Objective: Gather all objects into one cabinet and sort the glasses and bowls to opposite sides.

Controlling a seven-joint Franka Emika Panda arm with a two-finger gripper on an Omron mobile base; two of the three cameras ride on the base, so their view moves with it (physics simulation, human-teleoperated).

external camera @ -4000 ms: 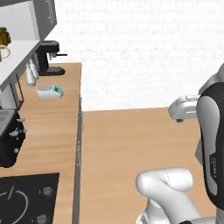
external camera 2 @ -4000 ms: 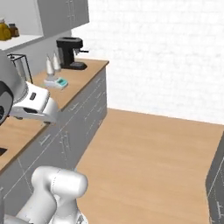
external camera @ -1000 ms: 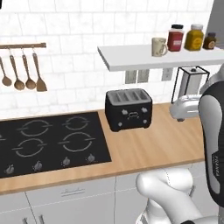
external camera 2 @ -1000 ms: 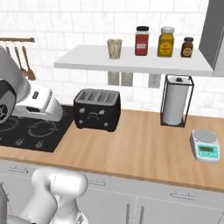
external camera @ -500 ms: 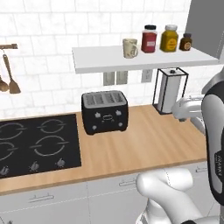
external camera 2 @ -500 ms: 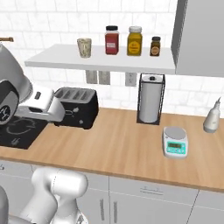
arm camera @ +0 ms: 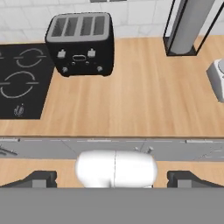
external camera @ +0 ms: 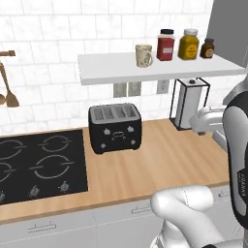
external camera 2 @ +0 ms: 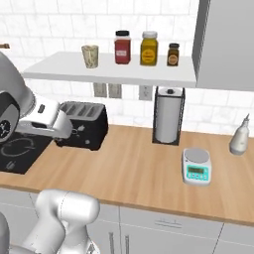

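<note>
My tool (arm camera: pixel 112 177) hangs spread wide and empty above the floor in front of the wooden worktop (arm camera: pixel 144 100). I see the cream-beige handled mug (external camera: pixel 143 55) on the white wall shelf (external camera: pixel 160 68), left of three lidded jars (external camera: pixel 187 44).

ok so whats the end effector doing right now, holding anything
End effector: open, holding nothing, poised above the floor in front of the light wooden countertop.

One cream mug (external camera: pixel 143 54), three lidded jars (external camera: pixel 188 43), one toaster (external camera: pixel 115 128), one paper-towel holder (external camera 2: pixel 168 115), one kitchen scale (external camera 2: pixel 196 166), one hob (external camera: pixel 38 167).
</note>
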